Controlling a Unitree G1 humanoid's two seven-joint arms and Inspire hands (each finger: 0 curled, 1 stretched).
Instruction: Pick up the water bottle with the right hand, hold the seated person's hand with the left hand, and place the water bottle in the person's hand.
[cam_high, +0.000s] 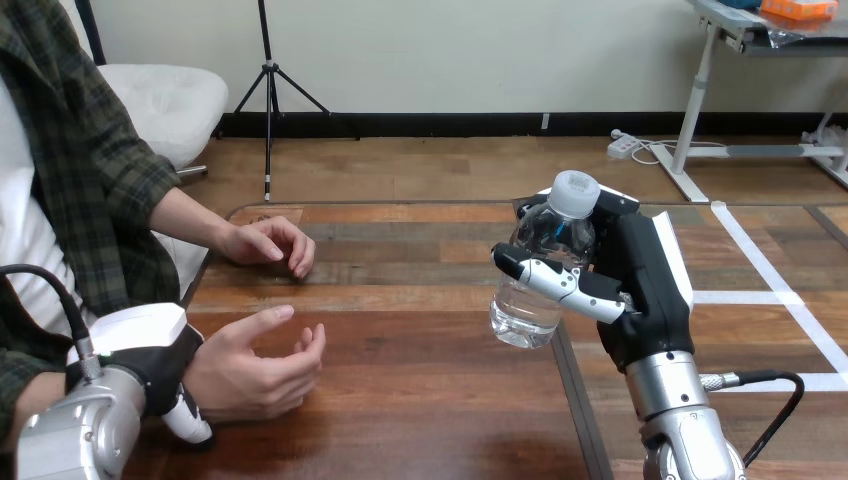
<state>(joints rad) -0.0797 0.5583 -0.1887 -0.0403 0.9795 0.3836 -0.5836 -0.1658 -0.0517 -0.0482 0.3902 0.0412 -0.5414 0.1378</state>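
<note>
right hand (645, 285) grips one water bottle (548, 238); left hand (165, 355), grip unclear, touches person's nearer hand (255, 368).

wooden table (430, 300) | far hand (265, 243), near hand (255, 365) resting at left

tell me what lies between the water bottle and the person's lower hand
Only bare table, in the head view, between the water bottle held by the right hand and the person's lower hand.
</note>
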